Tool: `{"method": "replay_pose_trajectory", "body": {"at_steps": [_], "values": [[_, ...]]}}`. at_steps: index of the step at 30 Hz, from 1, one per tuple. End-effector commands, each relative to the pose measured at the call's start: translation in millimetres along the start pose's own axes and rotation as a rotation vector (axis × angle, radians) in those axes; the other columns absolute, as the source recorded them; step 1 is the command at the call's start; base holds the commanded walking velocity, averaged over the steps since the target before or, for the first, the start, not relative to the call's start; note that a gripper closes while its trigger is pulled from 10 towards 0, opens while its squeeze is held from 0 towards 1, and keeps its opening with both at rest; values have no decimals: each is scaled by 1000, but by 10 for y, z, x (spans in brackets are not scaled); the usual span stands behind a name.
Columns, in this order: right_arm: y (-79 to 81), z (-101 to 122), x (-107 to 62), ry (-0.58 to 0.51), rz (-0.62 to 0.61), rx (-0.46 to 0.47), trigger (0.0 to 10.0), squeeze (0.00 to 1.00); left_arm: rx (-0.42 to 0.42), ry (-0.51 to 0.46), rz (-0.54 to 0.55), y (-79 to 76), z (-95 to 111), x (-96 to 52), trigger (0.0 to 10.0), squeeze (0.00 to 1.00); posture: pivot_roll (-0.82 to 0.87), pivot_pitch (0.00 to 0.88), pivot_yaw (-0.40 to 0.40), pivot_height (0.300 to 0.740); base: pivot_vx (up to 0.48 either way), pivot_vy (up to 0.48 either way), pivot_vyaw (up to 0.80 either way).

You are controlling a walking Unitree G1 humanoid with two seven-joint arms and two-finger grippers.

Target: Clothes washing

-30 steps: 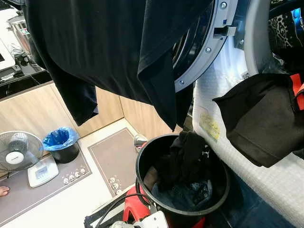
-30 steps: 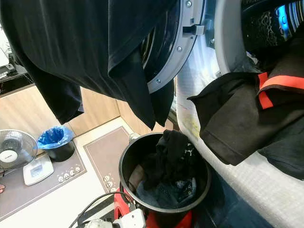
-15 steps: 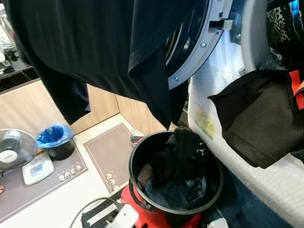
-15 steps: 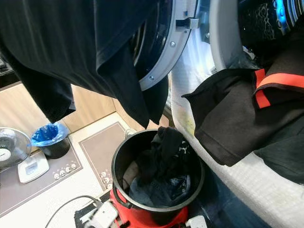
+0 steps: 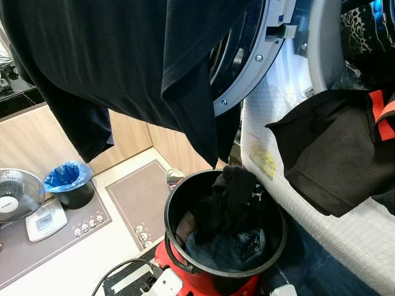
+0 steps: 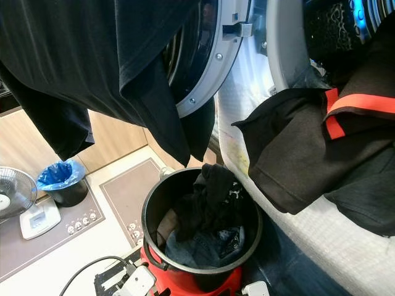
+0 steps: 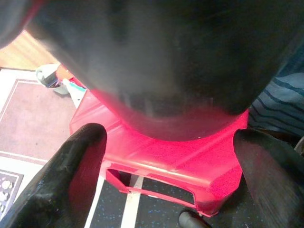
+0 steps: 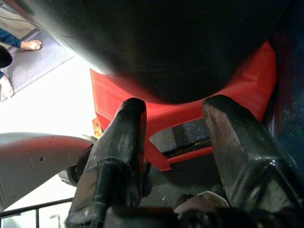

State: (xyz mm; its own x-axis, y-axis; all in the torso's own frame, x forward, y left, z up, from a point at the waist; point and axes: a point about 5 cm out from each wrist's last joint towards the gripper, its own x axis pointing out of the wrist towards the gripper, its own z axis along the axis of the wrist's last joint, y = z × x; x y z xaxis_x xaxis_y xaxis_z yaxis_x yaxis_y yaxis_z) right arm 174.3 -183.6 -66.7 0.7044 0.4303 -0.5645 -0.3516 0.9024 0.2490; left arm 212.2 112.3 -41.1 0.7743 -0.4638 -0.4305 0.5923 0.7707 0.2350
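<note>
The black bucket (image 5: 225, 237) of clothes sits just above both spread, empty grippers, left gripper (image 7: 171, 180) and right gripper (image 8: 173, 142), on its red stool (image 7: 161, 156).

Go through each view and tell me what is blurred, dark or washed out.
Both eye views: sharp, evenly lit. Left wrist view: bucket above the red stool is soft and close, left gripper fingers blurred. Right wrist view: floor washed out white, bucket underside dark.

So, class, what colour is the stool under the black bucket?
Red stool, clearest in the left wrist view.
</note>
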Motion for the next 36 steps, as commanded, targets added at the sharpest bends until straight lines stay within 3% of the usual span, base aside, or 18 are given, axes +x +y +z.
{"method": "replay_pose_trajectory", "body": {"at_steps": [1,14,16,27,36], "values": [[22,-56,-12,15,-3,11,10000,0,35,24,-44,-49,-73,-44,10000,0,-38,87,89,740,0,0,0],[34,-62,-6,26,13,7,10000,0,20,-51,-317,-319,102,21,10000,0,-25,94,85,740,0,0,0],[39,-46,7,26,22,1,10000,0,71,-67,-416,-387,164,43,10000,0,-22,100,84,740,0,0,0],[-33,-86,-55,54,9,-1,10000,0,188,-74,-706,-515,275,47,10000,0,-35,102,100,740,0,0,0],[-68,-229,-147,118,-3,44,10000,0,282,-100,-882,-565,480,106,10000,0,-47,99,116,740,0,0,0]]}}
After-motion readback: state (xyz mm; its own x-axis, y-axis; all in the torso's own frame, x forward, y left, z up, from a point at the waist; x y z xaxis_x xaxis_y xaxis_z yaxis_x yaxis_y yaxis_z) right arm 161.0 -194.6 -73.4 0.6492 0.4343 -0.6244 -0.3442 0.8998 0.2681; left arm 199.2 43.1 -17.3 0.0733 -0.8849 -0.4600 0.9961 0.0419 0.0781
